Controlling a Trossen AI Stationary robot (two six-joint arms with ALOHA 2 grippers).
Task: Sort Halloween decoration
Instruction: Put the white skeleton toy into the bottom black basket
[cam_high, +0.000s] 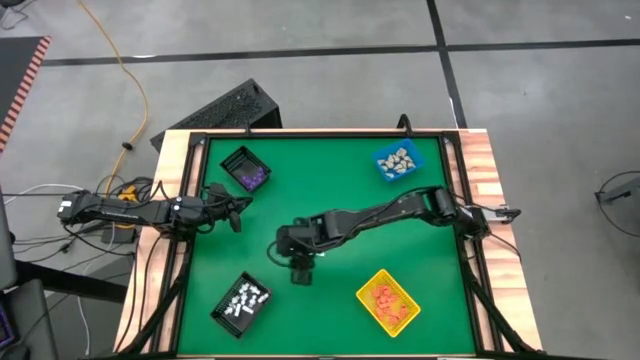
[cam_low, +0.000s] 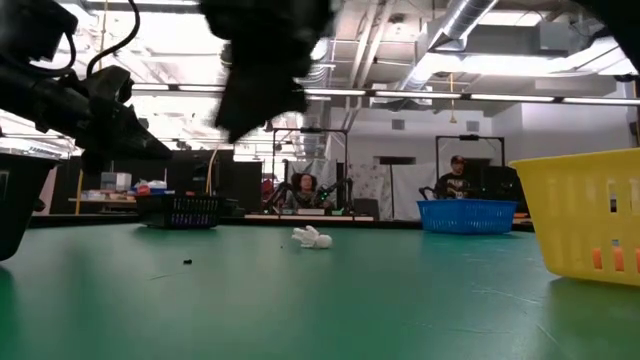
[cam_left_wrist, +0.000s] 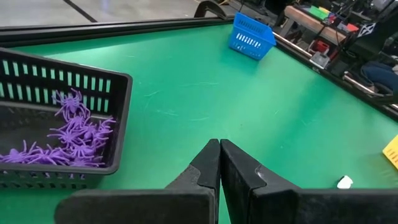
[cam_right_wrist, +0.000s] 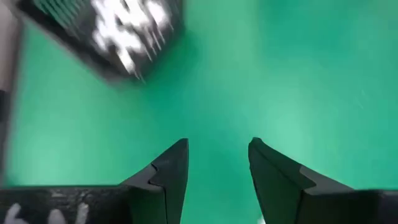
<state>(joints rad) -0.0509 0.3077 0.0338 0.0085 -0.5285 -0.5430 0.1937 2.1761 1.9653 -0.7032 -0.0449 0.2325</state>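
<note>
A small white Halloween decoration (cam_low: 312, 237) lies alone on the green mat; it also shows in the left wrist view as a white piece (cam_left_wrist: 344, 182). My right gripper (cam_right_wrist: 217, 163) hangs open over the mat's middle (cam_high: 300, 270) with nothing between its fingers. The black bin of white pieces (cam_high: 242, 303) stands toward the near left of it and is blurred in the right wrist view (cam_right_wrist: 118, 31). My left gripper (cam_left_wrist: 219, 155) waits shut at the left edge (cam_high: 235, 207), beside the black bin of purple spiders (cam_left_wrist: 62, 124).
A blue bin with beige pieces (cam_high: 398, 162) stands at the far right, and a yellow bin with orange pieces (cam_high: 388, 302) at the near right. The black bin of purple spiders (cam_high: 245, 168) stands at the far left. Bare green mat (cam_high: 340, 180) lies between the bins.
</note>
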